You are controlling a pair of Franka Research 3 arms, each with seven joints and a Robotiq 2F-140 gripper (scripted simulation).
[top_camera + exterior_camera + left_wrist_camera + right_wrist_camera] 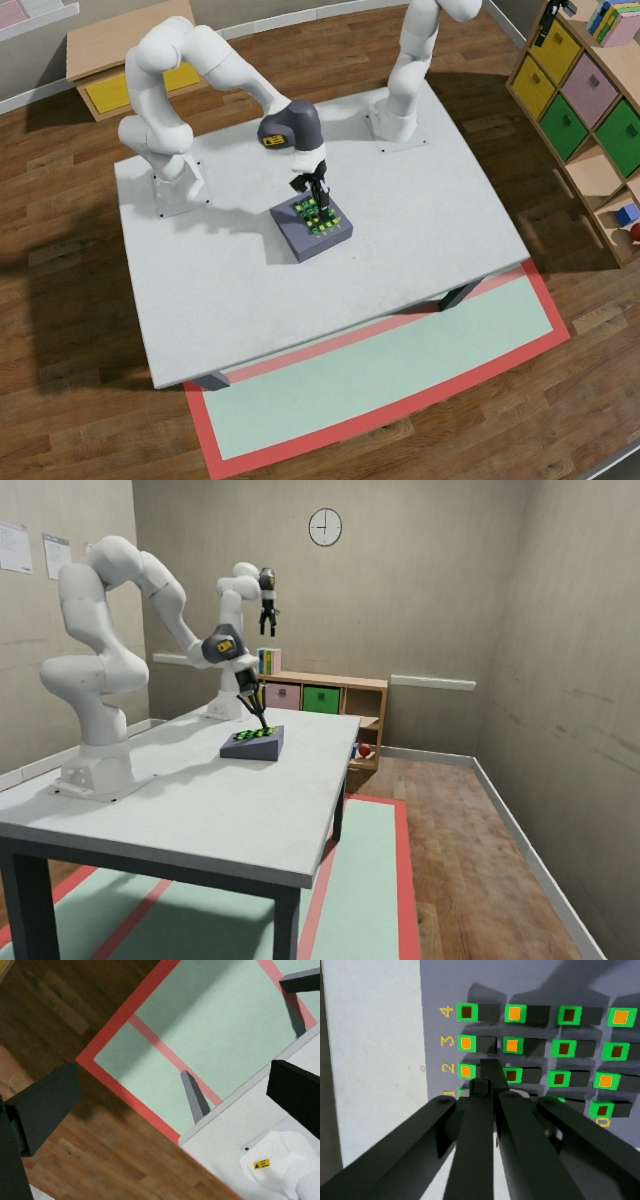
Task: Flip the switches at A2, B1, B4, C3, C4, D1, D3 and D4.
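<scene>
At the middle of the table (pixel 217 289) (pixel 206 774) (pixel 370 1060), your right pincer (pixel 324 219) (pixel 265 728) (pixel 489 1074), pressed together, hovers at or touches switch A2 (pixel 466 1071); push one half straight down, sparing B2 (pixel 513 1075). The sloped switch panel (pixel 294 232) (pixel 253 750) (pixel 470 972), nearly square without a clear long axis, descends toward the arm bases. Your left pincer (pixel 555 23) (pixel 267 634) (pixel 173 1079) hangs spread.

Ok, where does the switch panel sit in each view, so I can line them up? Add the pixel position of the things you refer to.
Top: just above picture centre, under the right hand (pixel 324 219) (pixel 266 726) (pixel 489 1074).
Exterior: left of centre, on the table.
Left wrist: not in it.
Right wrist: the switch panel (pixel 316 246) (pixel 250 749) (pixel 447 982) fills the upper right.
Shared landmark: the pale table top (pixel 232 299) (pixel 206 810) (pixel 220 1145) (pixel 375 1060), in all four views.
</scene>
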